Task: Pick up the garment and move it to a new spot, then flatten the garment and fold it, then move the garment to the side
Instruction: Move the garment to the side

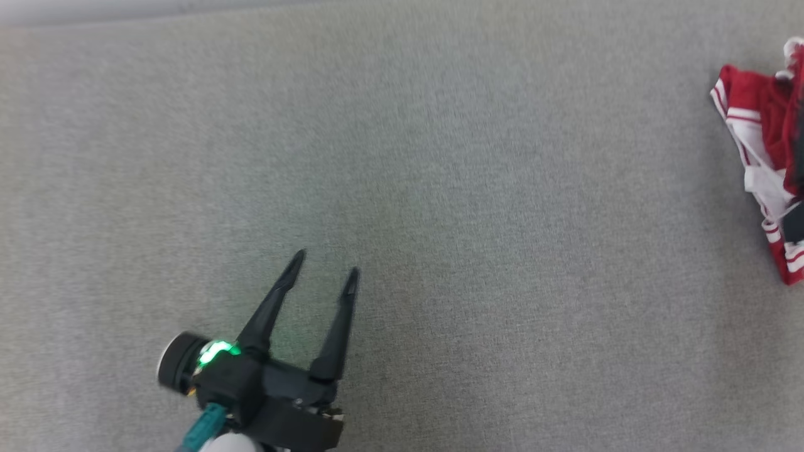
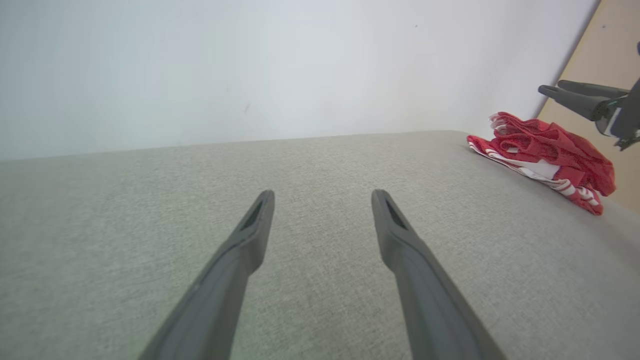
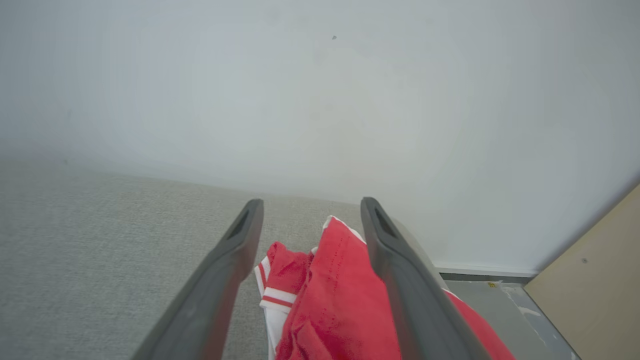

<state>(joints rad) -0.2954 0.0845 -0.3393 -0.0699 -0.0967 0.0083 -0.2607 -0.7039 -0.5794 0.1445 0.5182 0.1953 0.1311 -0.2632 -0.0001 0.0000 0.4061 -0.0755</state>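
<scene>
Lying bunched at grey surface's [image 1: 440, 188] right edge, no tidy fold showing: garment [image 1: 747, 94]; left gripper [image 1: 326, 262], right gripper [image 3: 311, 204] splayed, empty.

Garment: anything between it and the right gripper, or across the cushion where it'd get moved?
Nothing visible. The right gripper is open, its fingers poised over the crumpled red-and-white garment with no object between them. Over the gray cushion to the garment's left hangs the left gripper, open and well apart from the garment.
</scene>
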